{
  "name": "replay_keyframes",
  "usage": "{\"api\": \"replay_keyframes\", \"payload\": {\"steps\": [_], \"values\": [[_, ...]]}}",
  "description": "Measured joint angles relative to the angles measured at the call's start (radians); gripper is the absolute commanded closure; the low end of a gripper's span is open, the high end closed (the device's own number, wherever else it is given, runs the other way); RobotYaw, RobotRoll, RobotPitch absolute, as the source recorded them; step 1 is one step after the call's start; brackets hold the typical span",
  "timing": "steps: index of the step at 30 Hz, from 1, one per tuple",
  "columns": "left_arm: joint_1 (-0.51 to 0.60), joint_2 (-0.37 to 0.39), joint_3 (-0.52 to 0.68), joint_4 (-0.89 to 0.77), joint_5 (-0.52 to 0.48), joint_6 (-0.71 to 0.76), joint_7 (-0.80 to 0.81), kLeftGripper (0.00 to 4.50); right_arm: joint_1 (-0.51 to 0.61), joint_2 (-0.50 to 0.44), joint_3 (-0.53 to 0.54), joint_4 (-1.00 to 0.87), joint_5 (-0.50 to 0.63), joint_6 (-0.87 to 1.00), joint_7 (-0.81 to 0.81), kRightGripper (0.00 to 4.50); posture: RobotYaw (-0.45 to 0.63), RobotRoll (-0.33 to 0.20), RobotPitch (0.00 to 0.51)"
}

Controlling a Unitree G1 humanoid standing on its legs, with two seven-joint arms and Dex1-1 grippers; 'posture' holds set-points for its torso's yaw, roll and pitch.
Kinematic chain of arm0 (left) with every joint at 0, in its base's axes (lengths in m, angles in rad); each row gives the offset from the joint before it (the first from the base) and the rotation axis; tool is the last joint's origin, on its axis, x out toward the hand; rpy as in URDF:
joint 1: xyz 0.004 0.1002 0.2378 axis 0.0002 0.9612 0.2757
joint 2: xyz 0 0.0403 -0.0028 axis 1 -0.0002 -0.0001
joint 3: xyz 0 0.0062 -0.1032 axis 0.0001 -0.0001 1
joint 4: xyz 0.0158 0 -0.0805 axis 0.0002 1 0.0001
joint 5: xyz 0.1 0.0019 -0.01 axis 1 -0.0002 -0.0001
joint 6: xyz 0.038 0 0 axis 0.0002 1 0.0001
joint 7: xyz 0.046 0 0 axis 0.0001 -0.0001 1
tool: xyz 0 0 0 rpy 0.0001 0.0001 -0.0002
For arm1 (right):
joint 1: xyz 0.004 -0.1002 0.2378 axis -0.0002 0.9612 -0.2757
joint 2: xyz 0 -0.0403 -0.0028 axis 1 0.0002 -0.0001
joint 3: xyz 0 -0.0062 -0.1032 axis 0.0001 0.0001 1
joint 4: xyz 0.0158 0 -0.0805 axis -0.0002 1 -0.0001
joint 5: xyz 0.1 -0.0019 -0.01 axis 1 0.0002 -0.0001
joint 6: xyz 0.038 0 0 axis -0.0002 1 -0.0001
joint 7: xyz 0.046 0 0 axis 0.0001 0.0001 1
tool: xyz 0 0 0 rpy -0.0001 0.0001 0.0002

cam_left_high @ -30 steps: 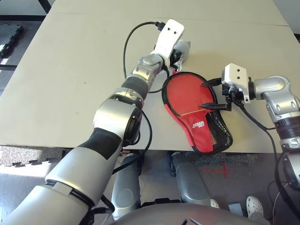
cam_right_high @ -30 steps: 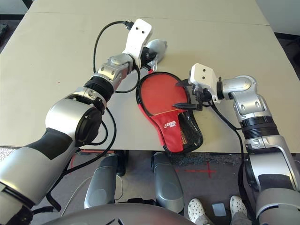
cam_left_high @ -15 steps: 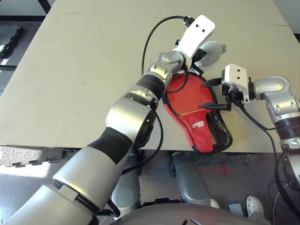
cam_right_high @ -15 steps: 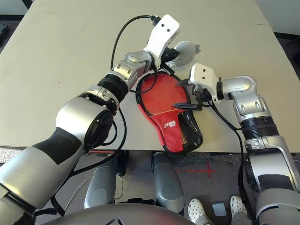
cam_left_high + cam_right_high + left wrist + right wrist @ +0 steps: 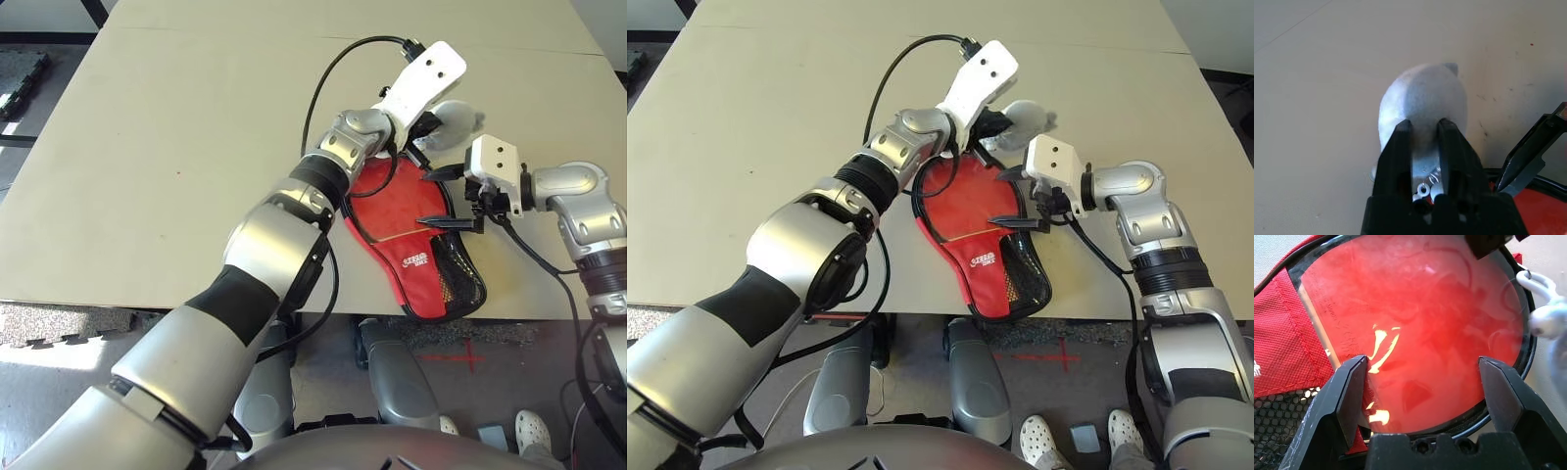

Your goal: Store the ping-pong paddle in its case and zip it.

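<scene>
Its case, red fabric with black zip edging and a mesh pocket, lies open at the table's near edge. The ping-pong paddle's red face shows inside the case's round part; its handle is hidden. My right gripper hovers open over that red face, one fingertip on each side. My left gripper reaches over the case's far rim. It is shut on the neck of a small pale grey pouch, just beyond the right gripper's white camera block.
The beige table stretches wide to the left and far side. The case's narrow end hangs a little over the near edge. A black cable loops above my left wrist. White shoes show on the floor at lower right.
My left arm has swung right along the case's far rim, carrying the grey pouch from the case's left side to beside the right gripper. The right arm has stayed put.
</scene>
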Motion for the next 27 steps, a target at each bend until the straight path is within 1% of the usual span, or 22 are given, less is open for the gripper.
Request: {"api": "replay_keyframes", "payload": {"steps": [1, 6, 7, 12, 14, 16, 19, 22, 24, 27], "values": [[0.000, 0.000, 0.000, -0.002, -0.002, 0.000, 0.000, 2.16, 0.001, 0.000, 0.000, 0.000, 0.001, 0.000, -0.001, 0.00, -0.15, 0.000, 0.297], [-0.008, 0.004, 0.027, -0.004, -0.013, 0.000, 0.010, 0.35, 0.001, 0.002, 0.000, 0.001, 0.003, 0.001, -0.003, 0.00, -0.14, 0.000, 0.294], [-0.015, 0.005, 0.033, -0.004, -0.016, 0.000, 0.012, 0.04, 0.001, 0.003, 0.000, 0.001, 0.003, 0.001, -0.003, 0.00, -0.14, 0.000, 0.294], [-0.067, 0.025, 0.070, -0.005, -0.027, 0.000, 0.017, 0.04, 0.001, 0.011, 0.000, 0.004, 0.003, 0.001, -0.008, 0.00, -0.13, 0.000, 0.293], [-0.076, 0.053, 0.079, -0.005, -0.030, 0.000, 0.016, 0.04, 0.001, 0.014, 0.000, 0.003, 0.003, 0.000, -0.011, 0.00, -0.12, 0.000, 0.294], [-0.076, 0.103, 0.083, -0.006, -0.031, 0.000, 0.008, 0.04, 0.001, 0.016, 0.000, 0.003, 0.003, 0.000, -0.012, 0.00, -0.12, 0.000, 0.294], [-0.060, 0.225, 0.089, -0.038, -0.031, -0.002, -0.027, 0.04, 0.001, 0.013, 0.000, 0.003, 0.004, 0.000, -0.011, 0.00, -0.11, 0.000, 0.296], [-0.009, 0.300, 0.086, -0.086, -0.030, -0.005, -0.077, 0.04, 0.006, 0.008, 0.000, 0.004, 0.003, 0.000, -0.010, 0.00, -0.09, 0.000, 0.299], [0.054, 0.337, 0.073, -0.143, -0.030, 0.000, -0.133, 0.04, 0.010, 0.008, 0.000, 0.005, 0.003, 0.000, -0.010, 0.00, -0.09, 0.000, 0.301], [0.183, 0.382, 0.049, -0.299, -0.033, 0.047, -0.222, 0.04, 0.009, 0.012, 0.000, 0.008, 0.003, 0.000, -0.011, 0.00, -0.08, 0.000, 0.304]]}}
